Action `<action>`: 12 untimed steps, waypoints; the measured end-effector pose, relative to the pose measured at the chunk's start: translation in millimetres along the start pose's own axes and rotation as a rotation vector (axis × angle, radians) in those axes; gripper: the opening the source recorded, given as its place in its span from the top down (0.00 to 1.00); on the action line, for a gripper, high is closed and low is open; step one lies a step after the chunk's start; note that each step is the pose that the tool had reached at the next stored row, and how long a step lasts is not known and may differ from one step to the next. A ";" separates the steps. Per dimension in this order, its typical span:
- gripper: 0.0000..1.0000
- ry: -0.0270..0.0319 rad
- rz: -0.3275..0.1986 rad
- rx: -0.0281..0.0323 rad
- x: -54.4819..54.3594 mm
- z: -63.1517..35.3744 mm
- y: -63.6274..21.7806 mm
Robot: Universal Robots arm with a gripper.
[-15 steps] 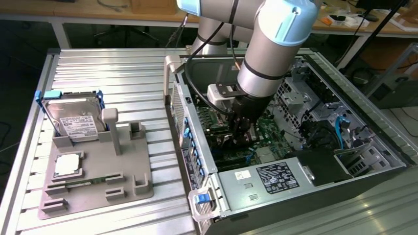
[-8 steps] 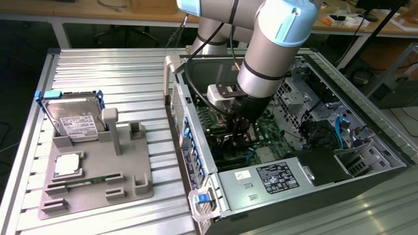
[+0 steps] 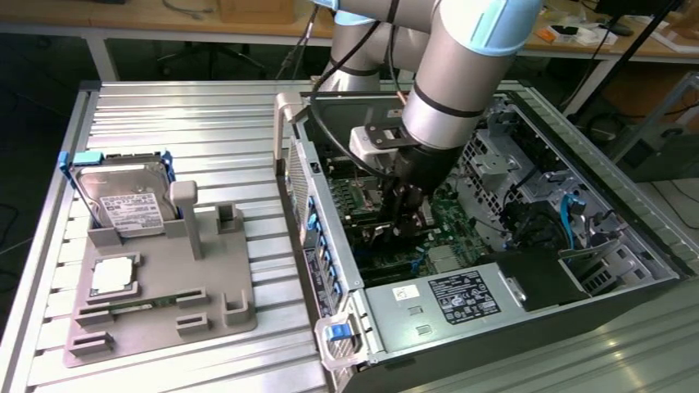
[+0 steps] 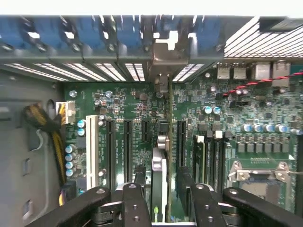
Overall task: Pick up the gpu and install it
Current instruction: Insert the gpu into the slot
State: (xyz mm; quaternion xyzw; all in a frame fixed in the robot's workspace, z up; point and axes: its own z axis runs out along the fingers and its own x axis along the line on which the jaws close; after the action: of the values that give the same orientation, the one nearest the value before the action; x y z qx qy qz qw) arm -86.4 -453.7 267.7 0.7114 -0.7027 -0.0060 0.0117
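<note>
From outside, my gripper (image 3: 399,219) sits deep in the open computer case (image 3: 611,246), at frame centre, hiding the card. My wrist camera shows the gpu (image 4: 161,161) edge-on, standing in a motherboard (image 4: 123,101) slot, long axis running toward the rear bracket openings. My fingers (image 4: 137,198) stand parted on either side of it, released.

One gpu (image 4: 160,156), one hard drive (image 3: 124,195).

The arm reaches steeply down, its gripper (image 4: 160,189) pointing downward with jaws parted.
</note>
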 end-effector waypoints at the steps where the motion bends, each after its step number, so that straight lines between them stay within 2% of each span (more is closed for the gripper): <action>1: 0.60 0.0001 0.000 0.0000 0.0 -3.3 0.1; 4: 0.60 0.0000 0.001 0.0000 0.1 -9.9 0.2; 9: 0.61 0.0004 0.001 0.0001 0.0 -10.8 0.2; 12: 0.80 0.0005 0.001 0.0000 0.1 -10.9 0.3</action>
State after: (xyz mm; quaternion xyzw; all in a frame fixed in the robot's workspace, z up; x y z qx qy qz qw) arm -86.4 -453.6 278.5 0.7112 -0.7029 -0.0058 0.0119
